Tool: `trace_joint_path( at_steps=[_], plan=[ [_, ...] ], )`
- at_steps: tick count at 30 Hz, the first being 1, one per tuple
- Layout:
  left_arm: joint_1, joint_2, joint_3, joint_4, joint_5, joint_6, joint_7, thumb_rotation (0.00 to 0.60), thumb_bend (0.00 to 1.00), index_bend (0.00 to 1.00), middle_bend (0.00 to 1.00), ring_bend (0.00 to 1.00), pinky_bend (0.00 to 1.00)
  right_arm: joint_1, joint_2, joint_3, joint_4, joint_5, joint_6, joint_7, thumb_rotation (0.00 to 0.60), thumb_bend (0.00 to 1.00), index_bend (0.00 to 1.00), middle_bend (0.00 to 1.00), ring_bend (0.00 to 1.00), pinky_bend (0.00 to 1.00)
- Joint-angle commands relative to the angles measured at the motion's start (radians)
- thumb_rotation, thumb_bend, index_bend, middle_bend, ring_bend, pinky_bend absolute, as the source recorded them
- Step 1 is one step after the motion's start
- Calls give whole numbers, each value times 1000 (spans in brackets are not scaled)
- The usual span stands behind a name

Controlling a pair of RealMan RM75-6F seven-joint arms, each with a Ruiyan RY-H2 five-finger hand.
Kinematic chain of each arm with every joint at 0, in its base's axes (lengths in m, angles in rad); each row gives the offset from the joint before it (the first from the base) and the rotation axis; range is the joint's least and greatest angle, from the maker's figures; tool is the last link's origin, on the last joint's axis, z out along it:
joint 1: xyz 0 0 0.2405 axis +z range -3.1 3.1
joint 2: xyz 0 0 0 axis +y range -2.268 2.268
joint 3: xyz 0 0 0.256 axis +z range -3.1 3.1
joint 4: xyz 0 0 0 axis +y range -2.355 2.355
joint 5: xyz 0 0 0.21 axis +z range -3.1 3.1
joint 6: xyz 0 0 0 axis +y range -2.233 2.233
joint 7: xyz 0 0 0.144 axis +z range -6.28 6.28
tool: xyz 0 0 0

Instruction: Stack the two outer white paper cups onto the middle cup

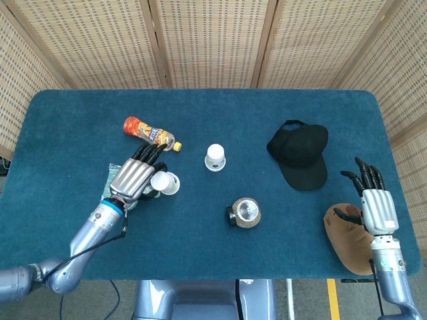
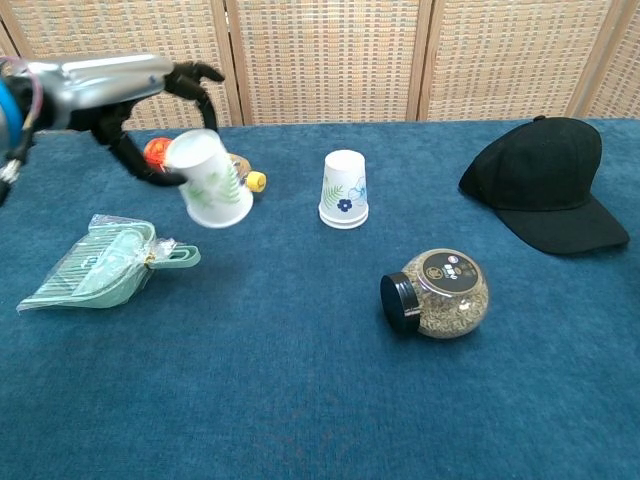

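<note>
The bench (image 1: 200,267) carries a blue cloth; on it, from largest down, lie a black cap (image 2: 545,185), a green scoop in a clear bag (image 2: 105,265), an orange drink bottle (image 1: 150,133) on its side, a round jar (image 2: 437,293) on its side with a black lid, and the middle cup (image 2: 344,189) standing upside down near the centre. The left hand (image 1: 135,178) holds a second cup (image 2: 208,180) clear of the bench, tilted, left of the middle cup, its dark fingers (image 2: 190,75) curled round the closed end. The right hand (image 1: 373,203) hovers at the right bench edge, fingers spread, holding nothing. Only two cups are visible. Judgement: thin paper, very light, easily crushed; best held loosely about the wall. Both cups bear leaf prints; bottle and jar labels are illegible.
</note>
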Motion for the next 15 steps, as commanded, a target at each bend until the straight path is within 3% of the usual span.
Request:
trace_joint_path(
  at_steps=[1,8,15],
  plan=[
    [-53,-80,-46,95,20,12,-29,600,336,384,0,0,0,2,-2,4,7,10,-12,8,600,201,252,0,0,0],
    [-136,-219,-85,299,54,11,-72,600,333,380,0,0,0,9,-11,13,39,29,-47,29,600,201,252,0,0,0],
    [-224,-329,-123,469,10,-46,-92,600,330,366,0,0,0,18,-24,20,73,50,-83,53,600,201,252,0,0,0]
  ],
)
